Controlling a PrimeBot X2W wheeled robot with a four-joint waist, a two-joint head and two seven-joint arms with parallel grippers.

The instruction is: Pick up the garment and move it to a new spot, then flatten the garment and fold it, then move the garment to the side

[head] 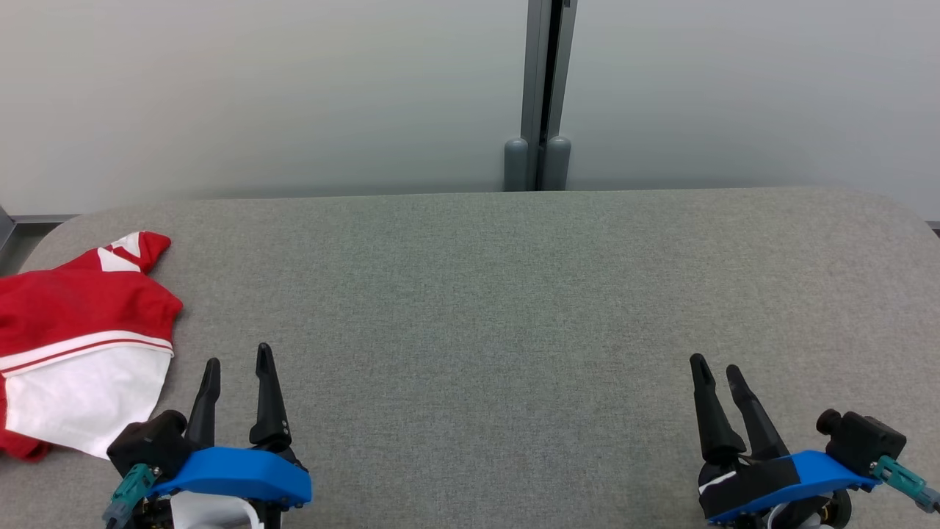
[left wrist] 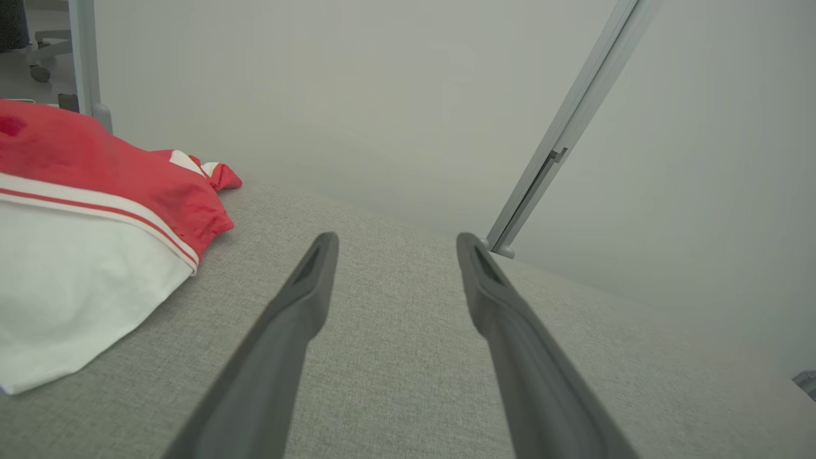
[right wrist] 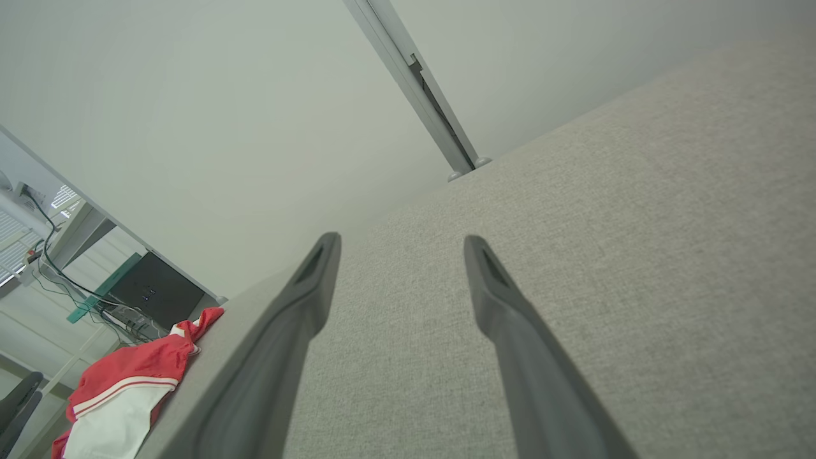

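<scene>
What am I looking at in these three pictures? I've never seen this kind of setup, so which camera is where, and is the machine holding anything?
This is a two-armed robot at a table covered in grey fabric. The wide picture comes from a camera on its head, looking down; the left end effector and right end effector show at the bottom corners, each with two long dark fingers. The other two pictures come from cameras on the wrists, looking along each arm's own fingers. Both end effectors are open and hold nothing. On the table lies a red and white garment, loosely folded at the left edge, just beyond the left end effector and not touching it. A pale wall with a grey post stands behind.
</scene>
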